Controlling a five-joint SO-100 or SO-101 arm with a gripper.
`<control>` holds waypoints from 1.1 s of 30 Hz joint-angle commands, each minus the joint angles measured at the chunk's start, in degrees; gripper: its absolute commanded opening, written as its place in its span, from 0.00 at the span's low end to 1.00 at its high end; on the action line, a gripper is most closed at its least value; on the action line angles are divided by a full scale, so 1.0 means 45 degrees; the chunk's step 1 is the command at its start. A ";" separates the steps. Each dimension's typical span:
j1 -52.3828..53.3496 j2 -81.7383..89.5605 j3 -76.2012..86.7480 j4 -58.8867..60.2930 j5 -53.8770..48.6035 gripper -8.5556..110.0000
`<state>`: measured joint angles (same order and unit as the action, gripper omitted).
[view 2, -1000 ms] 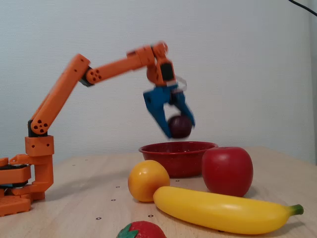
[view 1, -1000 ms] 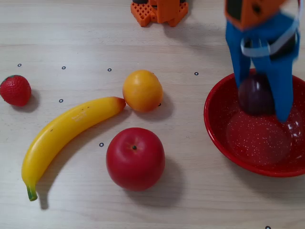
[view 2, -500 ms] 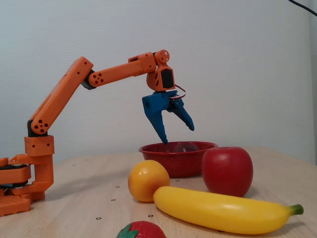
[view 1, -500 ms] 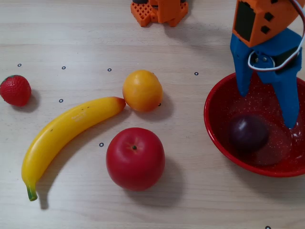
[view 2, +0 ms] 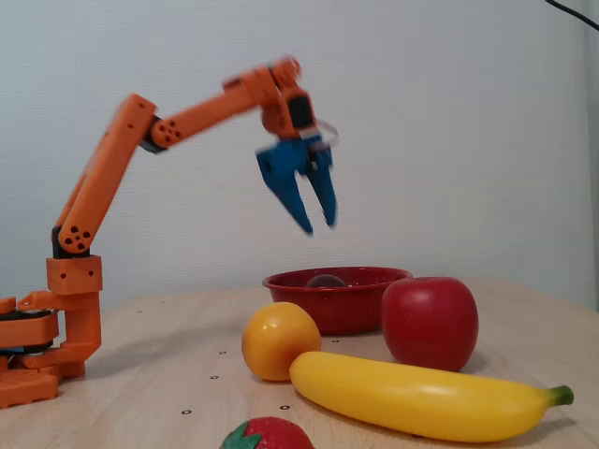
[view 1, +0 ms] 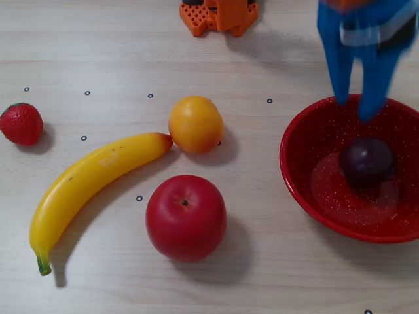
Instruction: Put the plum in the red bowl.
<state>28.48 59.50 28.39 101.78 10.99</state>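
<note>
The dark purple plum [view 1: 366, 160] lies inside the red bowl [view 1: 308, 176] at the right of a fixed view. In the other fixed view only its top [view 2: 326, 280] shows above the bowl's rim [view 2: 365, 304]. My blue gripper [view 1: 357, 108] hangs over the bowl's far edge, blurred, with its jaws apart and nothing between them. In a fixed view from the side it [view 2: 319, 224] is well above the bowl, open and empty, at the end of the orange arm.
A red apple [view 1: 186, 217], an orange [view 1: 195, 124], a banana [view 1: 91, 180] and a strawberry [view 1: 21, 123] lie on the wooden table left of the bowl. The arm's orange base [view 1: 219, 14] stands at the far edge.
</note>
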 commanded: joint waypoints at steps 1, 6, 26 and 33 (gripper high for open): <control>-0.0898 0.2168 -0.0879 0.0527 -0.0391 0.07; -0.1816 0.4316 0.0566 0.0762 -0.0879 0.07; -0.7383 1.7051 1.6367 -0.6367 -0.0117 0.07; -0.7500 2.0684 2.0098 -0.7012 -0.0039 0.07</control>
<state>-4.13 148.71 118.83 72.60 9.67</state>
